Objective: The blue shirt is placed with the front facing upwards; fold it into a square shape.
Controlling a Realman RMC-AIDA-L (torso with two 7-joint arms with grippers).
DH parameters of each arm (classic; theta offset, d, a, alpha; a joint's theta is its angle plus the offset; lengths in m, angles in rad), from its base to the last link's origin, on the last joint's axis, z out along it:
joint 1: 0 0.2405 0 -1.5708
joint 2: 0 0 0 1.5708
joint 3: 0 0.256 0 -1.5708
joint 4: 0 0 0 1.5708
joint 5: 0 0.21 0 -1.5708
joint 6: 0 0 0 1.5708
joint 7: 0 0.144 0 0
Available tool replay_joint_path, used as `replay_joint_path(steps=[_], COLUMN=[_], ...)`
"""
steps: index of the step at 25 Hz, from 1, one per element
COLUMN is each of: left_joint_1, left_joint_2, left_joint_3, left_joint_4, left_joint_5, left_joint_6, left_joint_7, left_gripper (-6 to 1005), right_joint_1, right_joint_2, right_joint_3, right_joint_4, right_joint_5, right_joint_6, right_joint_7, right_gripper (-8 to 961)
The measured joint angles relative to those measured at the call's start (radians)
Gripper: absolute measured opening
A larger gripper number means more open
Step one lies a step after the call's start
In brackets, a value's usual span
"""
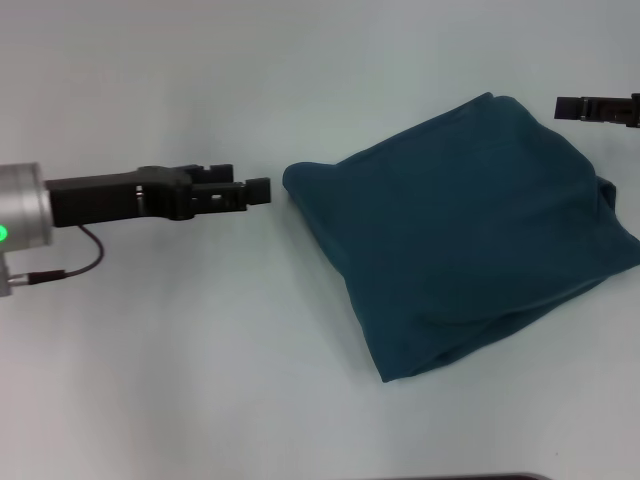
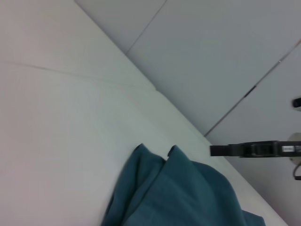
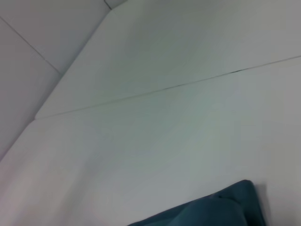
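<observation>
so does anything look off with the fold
The blue shirt is folded but sits askew on the table, edges uneven and bulging, more a lopsided diamond than a square. Both tools are clear of it.

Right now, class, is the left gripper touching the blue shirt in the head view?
No: the left gripper stops short of the blue shirt, with bare table between them.

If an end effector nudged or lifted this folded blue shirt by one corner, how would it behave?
The blue shirt is probably floppy: its edges sag and wrinkle, so a lifted corner would likely drape and unfold. Pushed, its stacked layers would probably bunch instead of sliding as one piece. It won't roll or tip. The left end effector and right end effector are both clear of it.
</observation>
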Motion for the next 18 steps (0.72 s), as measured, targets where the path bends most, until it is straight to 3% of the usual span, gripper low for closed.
replay_joint_path(steps=[6, 8, 12, 18], left_joint_1=[-0.056, -0.073, -0.101, -0.156], left_joint_2=[-0.014, -0.017, -0.026, -0.058], left_joint_3=[0.002, 0.002, 0.002, 0.027], left_joint_4=[0.066, 0.071, 0.073, 0.093], left_joint_5=[0.044, 0.066, 0.098, 0.151], left_joint_6=[-0.082, -0.097, -0.123, -0.205], left_joint_7=[-0.045, -0.068, -0.095, -0.12], left_gripper=[959, 959, 959, 960], right_joint_1=[0.001, 0.001, 0.0, -0.002], right_joint_2=[-0.005, -0.006, -0.006, -0.006], right_joint_3=[0.001, 0.002, 0.002, 0.002], right_joint_4=[-0.001, -0.001, -0.001, -0.001], right_joint_5=[0.002, 0.002, 0.002, 0.002], right_joint_6=[-0.014, -0.016, -0.023, -0.034], right_joint_7=[0.004, 0.004, 0.006, 0.007], right_gripper=[626, 821, 818, 818])
